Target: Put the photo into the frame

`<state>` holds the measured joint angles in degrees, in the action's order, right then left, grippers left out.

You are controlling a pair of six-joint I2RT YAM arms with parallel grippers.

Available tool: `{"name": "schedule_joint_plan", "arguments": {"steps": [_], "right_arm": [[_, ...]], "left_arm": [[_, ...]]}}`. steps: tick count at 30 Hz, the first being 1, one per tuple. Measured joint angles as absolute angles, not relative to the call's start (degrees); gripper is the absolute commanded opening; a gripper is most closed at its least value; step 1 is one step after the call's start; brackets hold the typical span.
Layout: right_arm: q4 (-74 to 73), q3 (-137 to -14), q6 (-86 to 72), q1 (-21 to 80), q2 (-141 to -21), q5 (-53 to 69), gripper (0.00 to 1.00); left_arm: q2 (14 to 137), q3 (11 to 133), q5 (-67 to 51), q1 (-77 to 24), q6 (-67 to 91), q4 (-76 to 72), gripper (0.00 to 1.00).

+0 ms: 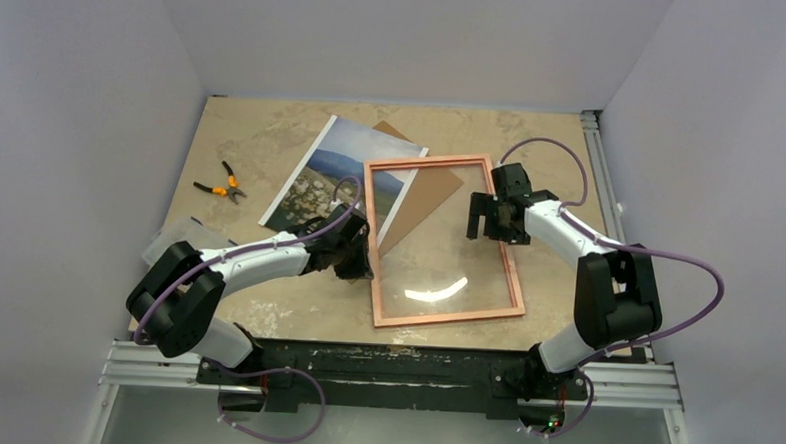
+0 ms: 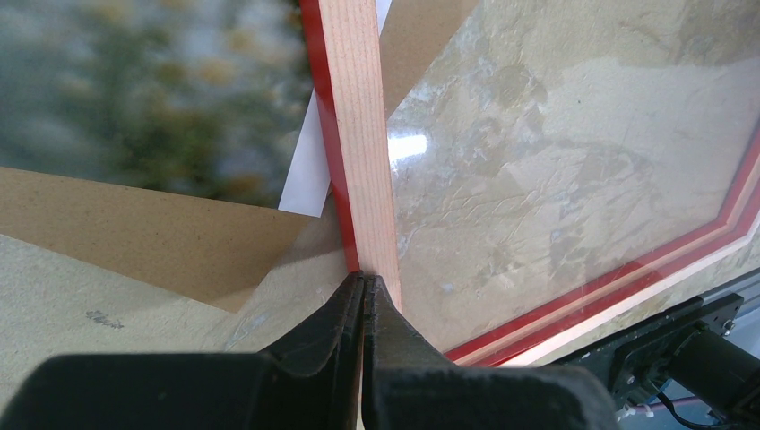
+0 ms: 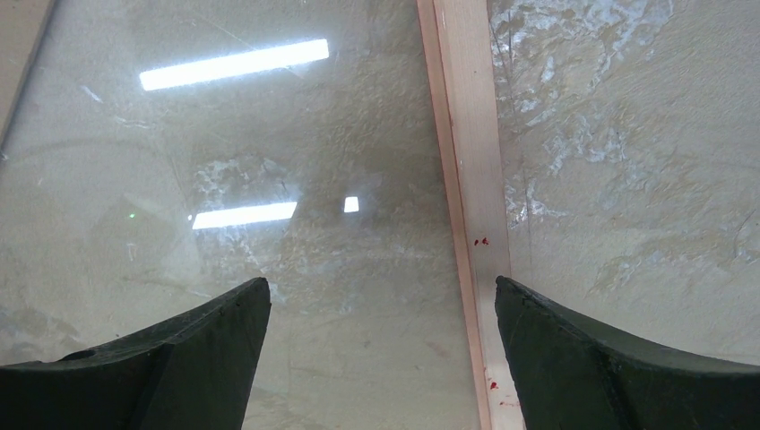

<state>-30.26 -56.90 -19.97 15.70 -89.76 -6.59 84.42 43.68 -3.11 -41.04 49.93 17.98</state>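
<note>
One thin rectangular red-and-pale-wood frame (image 1: 445,316) being attended, left gripper (image 2: 363,287) being held pinched closed at its rail, right gripper (image 3: 381,285) being held spread astride opposite rail.

The frame (image 1: 450,316) lies pale back up, its far-left corner overlapping the face-up landscape photo (image 1: 336,169).

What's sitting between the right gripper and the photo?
Top external view: the frame and its clear pane, with the brown backing board showing through the glass, lie between the right gripper and the photo.
</note>
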Motion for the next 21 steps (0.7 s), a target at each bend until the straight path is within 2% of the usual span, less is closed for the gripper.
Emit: {"name": "schedule_joint_plan", "arguments": {"steps": [21], "right_arm": [[-28.67,-56.9,-20.14,15.46,-91.48,-3.25,0.91]], "left_arm": [[84.64,44.18,-2.7,-41.3,49.91,18.52,0.0]]}}
